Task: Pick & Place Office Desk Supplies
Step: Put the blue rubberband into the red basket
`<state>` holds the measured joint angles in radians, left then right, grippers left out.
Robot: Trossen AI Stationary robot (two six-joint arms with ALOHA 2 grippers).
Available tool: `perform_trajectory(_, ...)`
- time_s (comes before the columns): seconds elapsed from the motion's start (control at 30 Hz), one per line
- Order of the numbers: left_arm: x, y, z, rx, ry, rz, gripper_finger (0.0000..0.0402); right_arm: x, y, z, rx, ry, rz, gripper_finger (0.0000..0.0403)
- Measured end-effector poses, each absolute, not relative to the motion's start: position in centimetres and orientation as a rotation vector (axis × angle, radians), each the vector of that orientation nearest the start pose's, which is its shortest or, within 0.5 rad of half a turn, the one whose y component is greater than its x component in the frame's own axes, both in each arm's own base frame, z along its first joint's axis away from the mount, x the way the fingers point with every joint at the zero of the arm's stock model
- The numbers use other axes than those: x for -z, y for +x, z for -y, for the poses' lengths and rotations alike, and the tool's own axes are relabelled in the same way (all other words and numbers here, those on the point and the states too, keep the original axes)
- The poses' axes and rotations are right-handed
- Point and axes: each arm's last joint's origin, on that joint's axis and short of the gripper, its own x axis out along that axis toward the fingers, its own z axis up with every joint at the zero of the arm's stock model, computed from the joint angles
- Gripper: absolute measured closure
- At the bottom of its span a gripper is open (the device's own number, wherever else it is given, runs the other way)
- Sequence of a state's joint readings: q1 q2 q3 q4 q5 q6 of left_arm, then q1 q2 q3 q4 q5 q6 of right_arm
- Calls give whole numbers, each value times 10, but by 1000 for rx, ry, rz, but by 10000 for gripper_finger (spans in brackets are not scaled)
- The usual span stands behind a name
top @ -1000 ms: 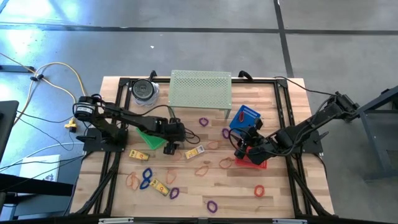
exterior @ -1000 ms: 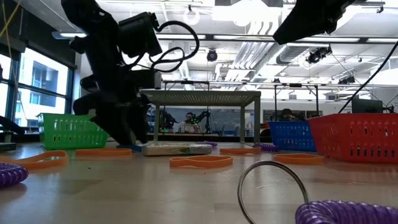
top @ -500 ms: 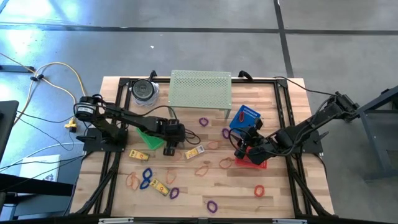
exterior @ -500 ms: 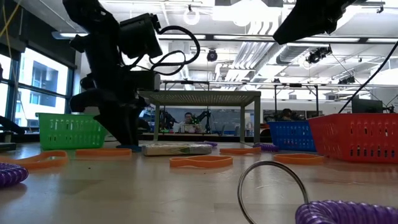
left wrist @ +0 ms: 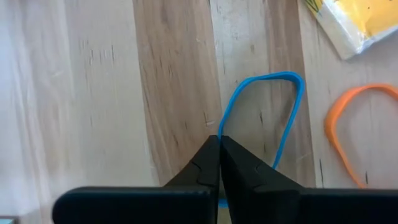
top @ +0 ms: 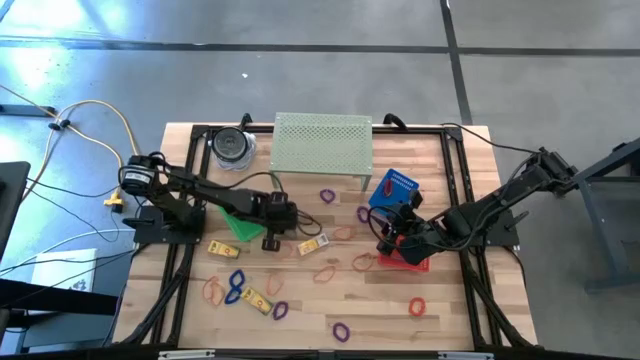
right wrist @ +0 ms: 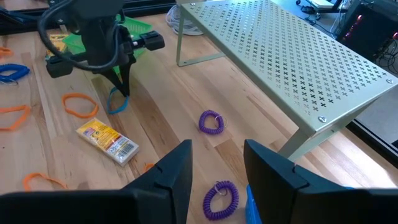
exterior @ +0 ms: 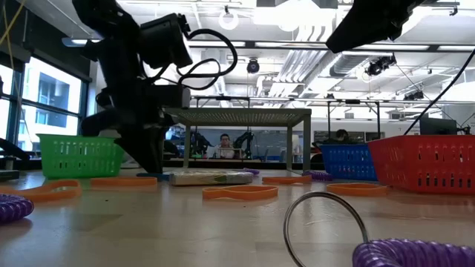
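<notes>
While the right pincer (top: 385, 243) hovers parted, the left pincer (left wrist: 219, 144) pinches a blue band loop (left wrist: 283, 112)

Left arm reaches from the table's (top: 455, 310) left edge toward centre, wrist pitched steeply down. Left gripper (left wrist: 219, 144) at the tabletop, fingers pressed together, pinching a blue band (left wrist: 281, 118). Right arm stretches in from the right side, raised; right gripper (right wrist: 217, 163) fingers parted, holding nothing.
</notes>
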<state>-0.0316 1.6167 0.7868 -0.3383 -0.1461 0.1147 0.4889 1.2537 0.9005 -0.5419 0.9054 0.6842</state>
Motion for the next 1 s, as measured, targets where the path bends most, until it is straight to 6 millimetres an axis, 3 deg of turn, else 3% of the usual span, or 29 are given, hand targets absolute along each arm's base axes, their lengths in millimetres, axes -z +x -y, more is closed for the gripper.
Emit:
perform_trajectory(0.2, -151, 283, 20, -123, 260, -1125, 400, -259, 224, -93, 589, 70, -513, 270)
perform_trajectory(0.5, -203, 279, 49, -163, 267, -885, 401, -258, 226, -95, 565, 84, -528, 270)
perform_trajectory(0.73, -232, 281, 71, -249, 277, -635, 401, -249, 244, -104, 501, 92, -515, 270)
perform_trajectory(1.0, -244, 284, 84, -328, 306, -488, 401, -240, 277, -118, 421, -15, -404, 270)
